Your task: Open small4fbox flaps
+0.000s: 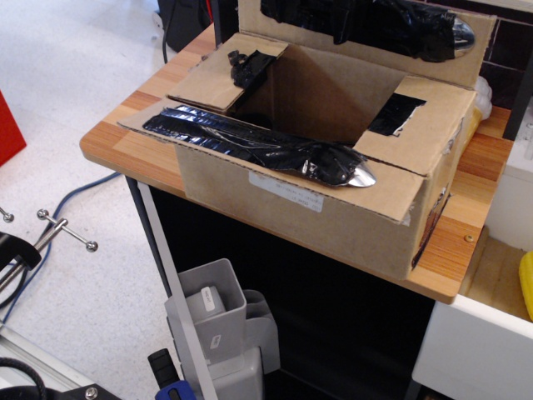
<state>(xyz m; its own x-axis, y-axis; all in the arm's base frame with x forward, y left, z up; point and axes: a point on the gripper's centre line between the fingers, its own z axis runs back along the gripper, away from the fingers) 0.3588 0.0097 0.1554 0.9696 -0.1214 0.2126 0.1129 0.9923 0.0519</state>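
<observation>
The small4fbox [316, 204] is a brown carton filling most of the wooden table [125, 137], with a white label strip on its front side. Its flaps are spread. The front long flap [250, 142] lies outward with crinkled black tape. The left short flap [218, 77] and the right short flap [429, 112] lie about flat. The back long flap [366, 29] stands upright with black tape along it. Only the dark fingertips [337, 37] of my gripper [301, 25] show at the top edge, apart, in front of the back flap and holding nothing.
A grey plastic bin [212, 312] stands on the floor below the table. A white cabinet [475, 342] is at the right, and a dark tiled wall [508, 50] is behind. Cables and a metal stand [58, 229] lie on the floor at the left.
</observation>
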